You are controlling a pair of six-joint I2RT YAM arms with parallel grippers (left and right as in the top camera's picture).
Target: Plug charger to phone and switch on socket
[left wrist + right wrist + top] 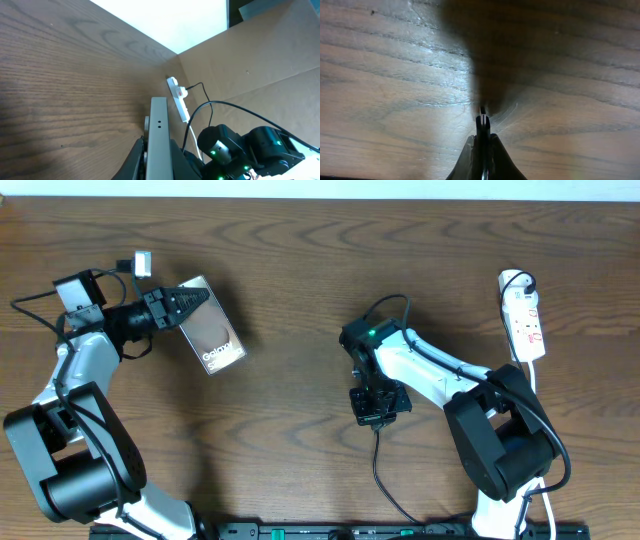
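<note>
Wood-grain table (pixel 300 260) beneath; left jaws pinch the phone (pixel 212 338), right jaws pinch the charger (pixel 482 121) at its tip.

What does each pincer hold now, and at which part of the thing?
The left pincer grips the phone by one short end. The right pincer pinches the charger close behind its plug tip.

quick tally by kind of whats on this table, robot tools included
phone: 1
charger cable: 1
power strip: 1
robot tools: 2, left tool shut on the phone, right tool shut on the charger cable
total: 5
</note>
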